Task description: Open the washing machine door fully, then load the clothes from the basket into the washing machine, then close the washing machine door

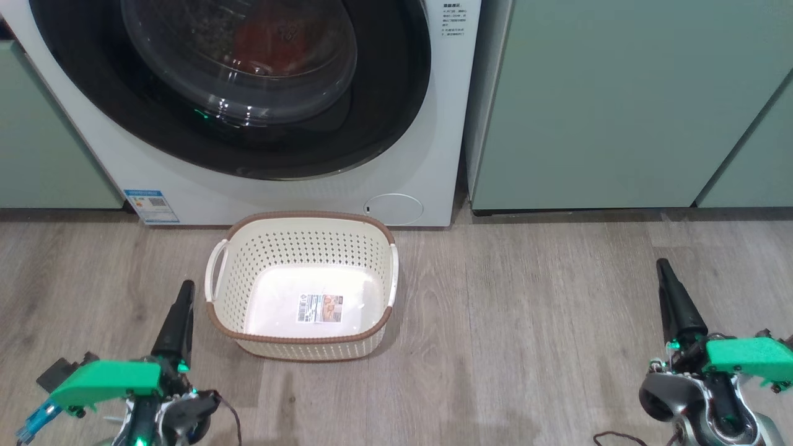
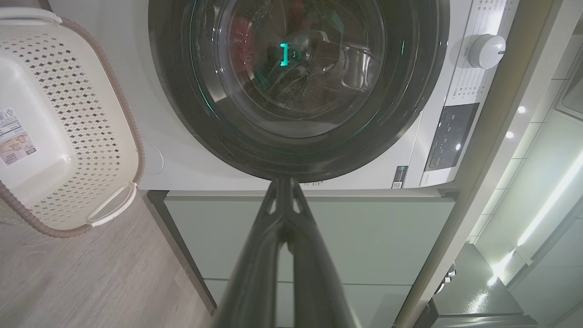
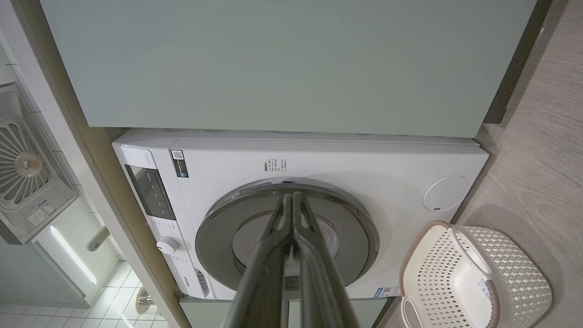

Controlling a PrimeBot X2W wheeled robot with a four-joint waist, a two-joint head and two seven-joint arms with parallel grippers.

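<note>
Red clothes [image 1: 266,37] lie behind the shut washing machine door [image 1: 248,133], at twelve o'clock from the empty basket [image 1: 303,248]. Fingers together, the left tool [image 1: 185,288] and the right tool [image 1: 661,266] hold nothing; the task seems finished.

a grey wood-grain plank floor [image 1: 533,322] is laid in the near part; pale green cabinets [image 1: 619,105] are set along the far side.

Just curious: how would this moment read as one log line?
door shut | clothes inside | basket empty | left claw shut | right claw shut
</note>
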